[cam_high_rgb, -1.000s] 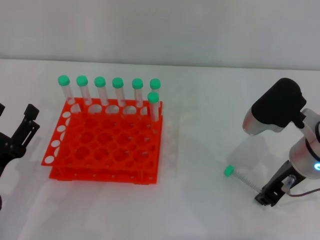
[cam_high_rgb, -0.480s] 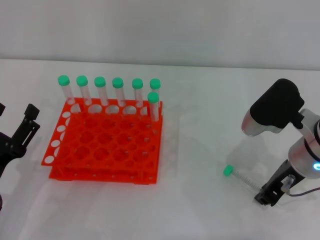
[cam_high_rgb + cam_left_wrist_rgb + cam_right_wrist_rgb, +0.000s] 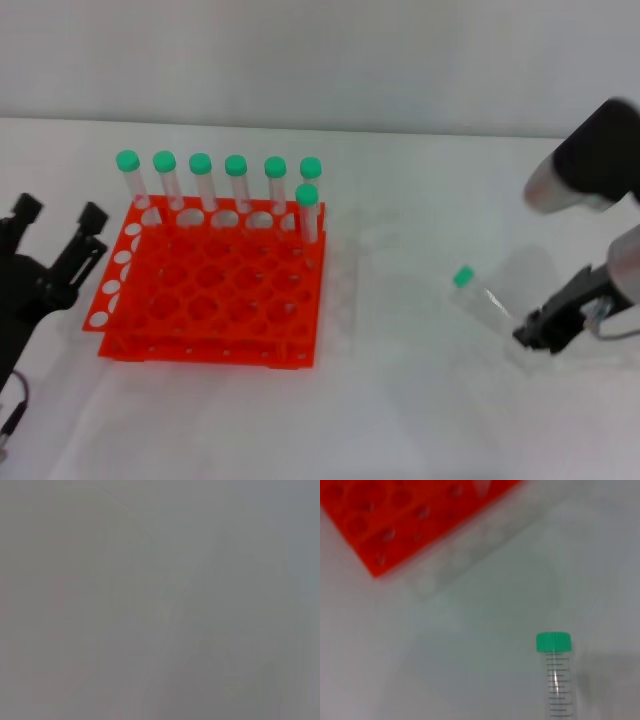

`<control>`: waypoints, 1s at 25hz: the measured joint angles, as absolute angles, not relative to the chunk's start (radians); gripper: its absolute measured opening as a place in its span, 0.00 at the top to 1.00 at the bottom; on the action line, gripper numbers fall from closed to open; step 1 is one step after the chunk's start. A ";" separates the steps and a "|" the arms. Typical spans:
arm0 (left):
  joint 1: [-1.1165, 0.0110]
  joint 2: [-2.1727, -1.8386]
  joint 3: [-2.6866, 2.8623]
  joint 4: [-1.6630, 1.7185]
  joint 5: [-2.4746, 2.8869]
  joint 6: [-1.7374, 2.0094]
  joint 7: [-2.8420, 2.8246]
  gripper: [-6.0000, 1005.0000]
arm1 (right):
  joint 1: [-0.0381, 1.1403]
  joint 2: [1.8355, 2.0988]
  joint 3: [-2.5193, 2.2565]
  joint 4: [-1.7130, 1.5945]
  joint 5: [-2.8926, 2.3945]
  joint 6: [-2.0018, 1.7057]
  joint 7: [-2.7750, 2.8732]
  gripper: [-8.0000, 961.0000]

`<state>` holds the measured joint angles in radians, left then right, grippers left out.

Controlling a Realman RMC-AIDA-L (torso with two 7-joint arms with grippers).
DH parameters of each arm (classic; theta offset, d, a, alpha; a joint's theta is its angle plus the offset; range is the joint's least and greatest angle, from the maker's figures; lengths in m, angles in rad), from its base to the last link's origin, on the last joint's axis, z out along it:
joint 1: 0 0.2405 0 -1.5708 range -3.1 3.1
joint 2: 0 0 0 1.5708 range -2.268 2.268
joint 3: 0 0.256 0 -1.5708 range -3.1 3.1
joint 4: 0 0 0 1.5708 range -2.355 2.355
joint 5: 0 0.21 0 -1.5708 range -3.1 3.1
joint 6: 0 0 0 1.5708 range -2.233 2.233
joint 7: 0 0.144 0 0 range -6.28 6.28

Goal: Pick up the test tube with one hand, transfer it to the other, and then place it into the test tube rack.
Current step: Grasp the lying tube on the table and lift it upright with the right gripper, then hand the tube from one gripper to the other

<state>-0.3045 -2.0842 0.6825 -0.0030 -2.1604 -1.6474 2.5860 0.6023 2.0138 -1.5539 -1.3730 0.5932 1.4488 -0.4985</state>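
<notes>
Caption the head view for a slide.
Right gripper holds the test tube by its tip above the table; left gripper moves, open, beside the orange rack.

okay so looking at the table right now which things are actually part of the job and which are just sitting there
Part of the job:
- test tube, held at its lower end by the right gripper, cap up and tilted
- left gripper, jaws open, beside the rack
- orange test tube rack

Just sitting there:
- seven green-capped tubes standing in the rack's back rows
- white table
</notes>
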 joint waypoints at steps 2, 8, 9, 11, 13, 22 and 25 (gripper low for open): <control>-0.326 -2.081 0.683 0.003 -2.123 -1.645 2.533 0.13 | 0.568 2.017 -1.498 -1.426 0.607 1.431 -0.545 0.78; -0.393 -2.075 0.683 0.115 -1.932 -1.609 2.259 0.13 | 0.444 2.013 -1.386 -1.486 0.832 1.268 -0.767 0.78; -0.405 -2.076 0.684 0.143 -1.894 -1.600 2.195 0.13 | 0.428 2.013 -1.384 -1.487 0.857 1.237 -0.799 0.79; -0.442 -2.076 0.684 0.171 -1.821 -1.589 2.087 0.13 | 0.391 2.013 -1.386 -1.486 0.907 1.173 -0.873 0.79; -0.485 -2.075 0.684 0.181 -1.756 -1.584 2.010 0.13 | 0.369 2.015 -1.391 -1.475 0.958 1.129 -0.941 0.78; -0.621 -2.081 0.684 0.187 -1.579 -1.542 1.833 0.13 | 0.360 2.016 -1.449 -1.426 1.111 1.086 -1.159 0.79; -0.650 -2.083 0.685 0.179 -1.569 -1.526 1.814 0.13 | 0.355 2.016 -1.464 -1.429 1.121 1.087 -1.181 0.79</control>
<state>-0.6503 -2.0826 0.6849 0.1794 -1.5688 -1.5264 1.8144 0.3546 2.0164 -1.4643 -1.4293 1.1209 1.0874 -1.1811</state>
